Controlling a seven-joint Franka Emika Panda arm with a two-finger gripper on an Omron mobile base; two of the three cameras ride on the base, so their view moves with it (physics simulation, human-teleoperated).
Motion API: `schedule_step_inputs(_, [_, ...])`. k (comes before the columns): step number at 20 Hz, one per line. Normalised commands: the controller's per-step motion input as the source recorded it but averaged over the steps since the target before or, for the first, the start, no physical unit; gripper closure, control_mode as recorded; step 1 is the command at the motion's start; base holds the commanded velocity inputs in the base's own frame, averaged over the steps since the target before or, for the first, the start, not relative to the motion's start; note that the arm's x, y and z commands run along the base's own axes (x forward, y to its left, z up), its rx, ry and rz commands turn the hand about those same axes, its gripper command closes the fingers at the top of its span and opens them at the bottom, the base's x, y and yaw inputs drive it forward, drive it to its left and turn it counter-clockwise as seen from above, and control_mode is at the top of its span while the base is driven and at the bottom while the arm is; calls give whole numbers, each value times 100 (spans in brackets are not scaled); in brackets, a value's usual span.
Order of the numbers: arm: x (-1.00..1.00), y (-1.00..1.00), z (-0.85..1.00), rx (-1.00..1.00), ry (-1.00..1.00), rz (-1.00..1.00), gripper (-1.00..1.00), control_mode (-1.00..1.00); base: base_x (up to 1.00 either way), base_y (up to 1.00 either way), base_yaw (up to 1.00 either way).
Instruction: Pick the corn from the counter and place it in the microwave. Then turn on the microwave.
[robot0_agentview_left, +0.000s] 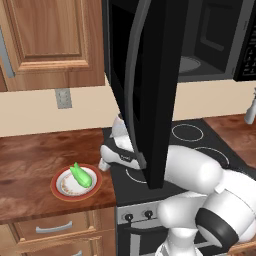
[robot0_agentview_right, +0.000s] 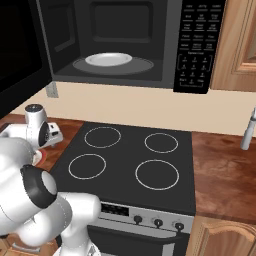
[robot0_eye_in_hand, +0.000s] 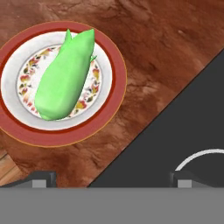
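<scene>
The green corn lies on a white red-rimmed plate on the reddish-brown counter, left of the stovetop. My gripper hovers just right of the plate, at the counter's edge beside the stove, partly behind the microwave's open door. In the hand view the corn sits on the plate at the upper left, off to one side of my gripper. The fingertips stand wide apart, open, with nothing between them. The microwave is open, with a white plate on its glass turntable.
The black stovetop with white ring burners lies under the microwave. The open door hangs low over my arm. A white bottle stands on the counter right of the stove. A wooden cabinet hangs above the plate.
</scene>
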Motion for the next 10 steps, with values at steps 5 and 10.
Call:
schedule_step_inputs(5, [-2, 22, -1, 0, 0, 4, -100, -100, 0, 0, 0])
schedule_step_inputs(10, [-2, 23, -3, 0, 0, 4, -100, -100, 0, 0, 0])
